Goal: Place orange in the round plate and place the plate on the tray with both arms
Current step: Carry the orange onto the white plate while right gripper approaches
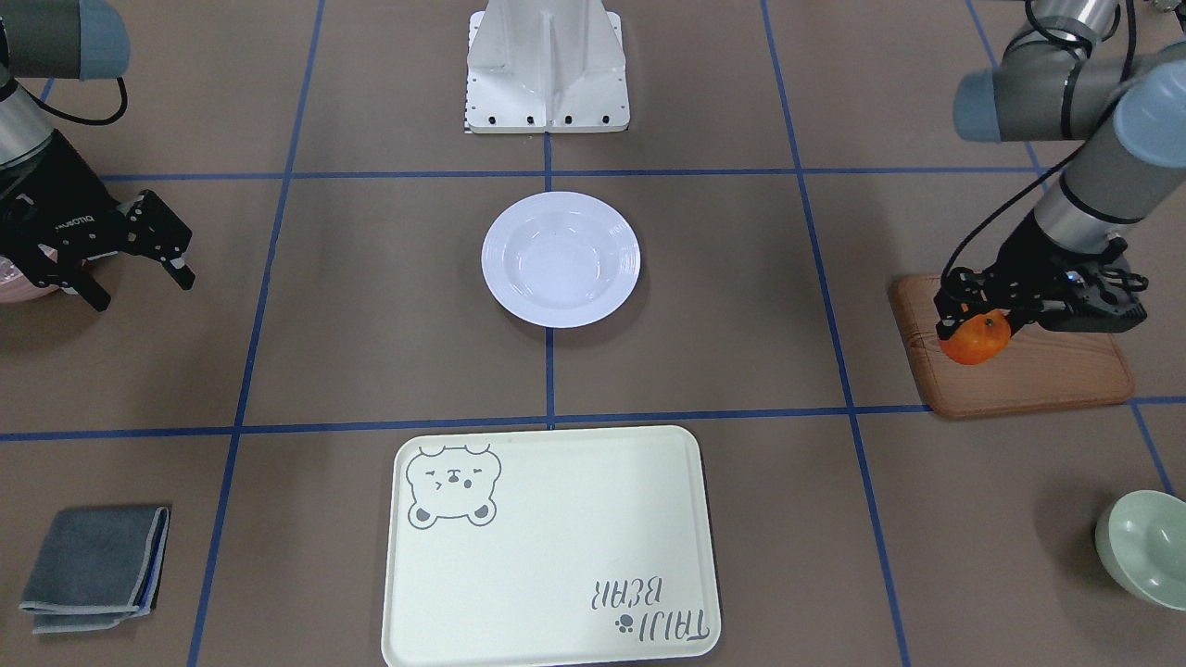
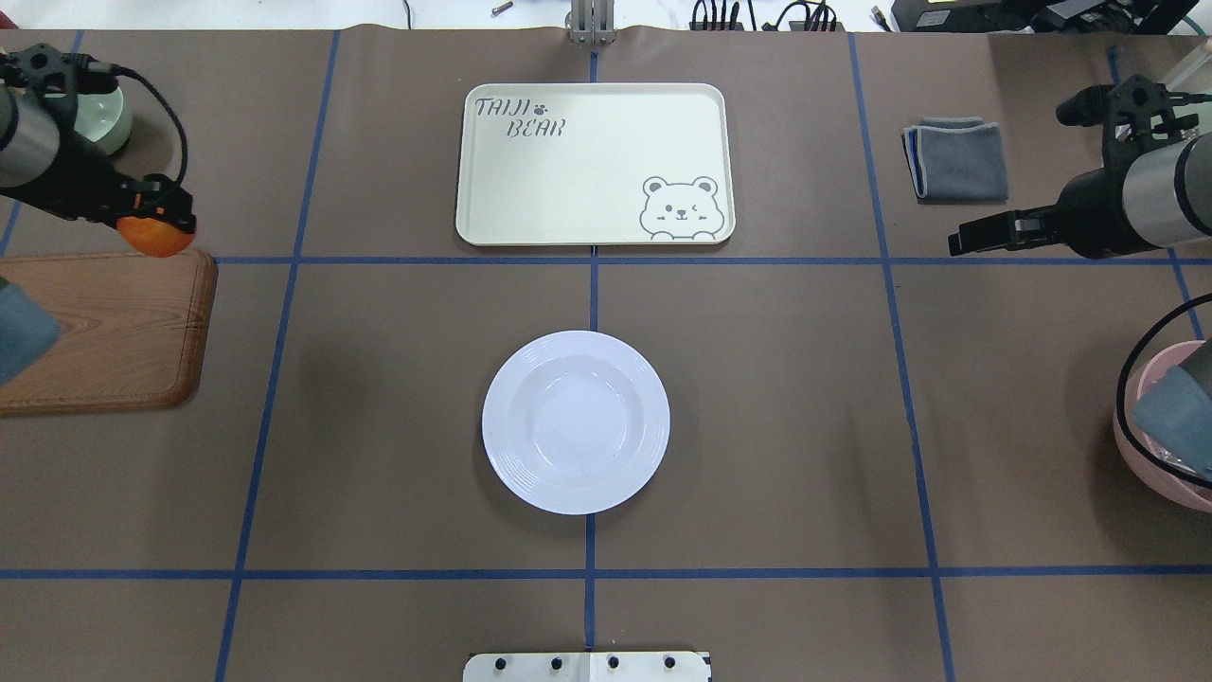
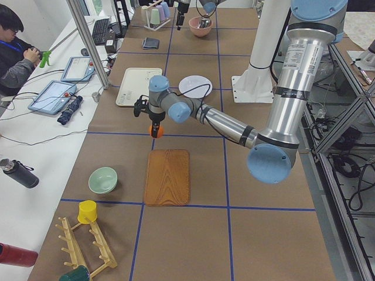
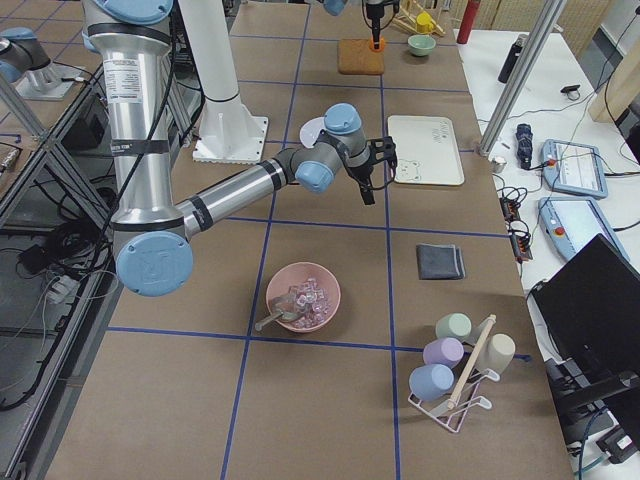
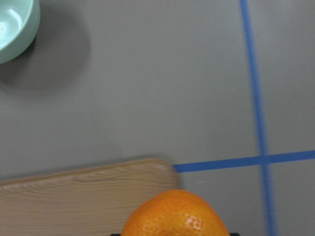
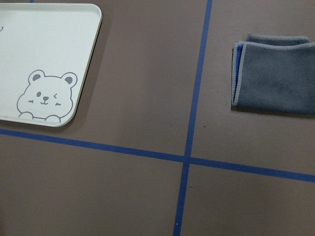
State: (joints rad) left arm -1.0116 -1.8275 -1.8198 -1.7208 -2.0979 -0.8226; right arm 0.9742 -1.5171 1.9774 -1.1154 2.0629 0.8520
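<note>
My left gripper is shut on the small orange, which hangs just above the corner of the wooden board. In the overhead view the orange is at the far left; it fills the bottom of the left wrist view. The white round plate sits empty at the table's centre, well apart from both grippers. The cream bear tray lies empty beyond the plate. My right gripper hovers open and holds nothing.
A pale green bowl stands past the board. A folded grey cloth lies near the tray's other side. A pink bowl sits by the right arm. The robot's white base stands behind the plate.
</note>
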